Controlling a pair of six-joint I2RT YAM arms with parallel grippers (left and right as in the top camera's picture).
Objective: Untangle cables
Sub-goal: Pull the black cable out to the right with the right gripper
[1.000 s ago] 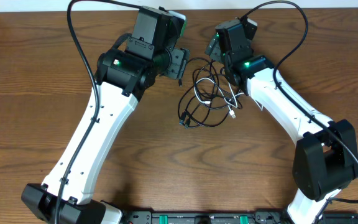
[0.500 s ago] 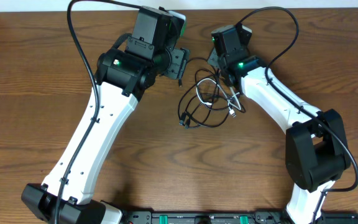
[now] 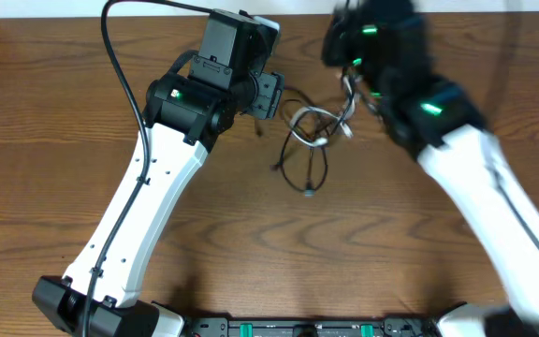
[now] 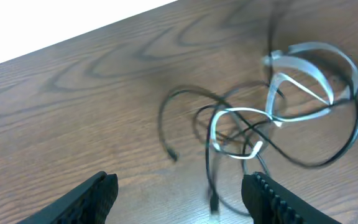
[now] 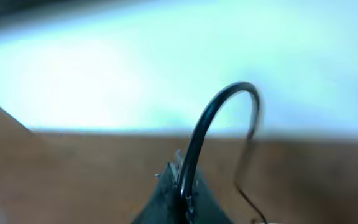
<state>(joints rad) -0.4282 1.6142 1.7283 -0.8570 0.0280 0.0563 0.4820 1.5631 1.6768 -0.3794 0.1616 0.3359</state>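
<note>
The black cable (image 3: 313, 172) and the white cable (image 3: 314, 116) lie tangled on the wooden table (image 3: 45, 140), pulled up at their far right end. My right gripper (image 3: 349, 82) is blurred and raised there. In the right wrist view it (image 5: 182, 182) is shut on the black cable (image 5: 219, 109), which arches up out of the closed jaws. My left gripper (image 3: 271, 96) hovers just left of the tangle, open and holding nothing. Its wrist view shows the gripper (image 4: 179, 190) with wide-set fingers (image 4: 98, 194) above the table, and the white cable (image 4: 303, 70) looping through the black cable (image 4: 179, 99).
The left arm's thick black wire (image 3: 120, 65) arcs over the back left of the table. The table's far edge (image 3: 138, 11) meets a white surface close behind the grippers. A black rail (image 3: 298, 328) runs along the front edge.
My right gripper has shut on the black cable and swung up fast, blurring. The tangle has been drawn up and back, its loops stretched. The left arm has not moved.
</note>
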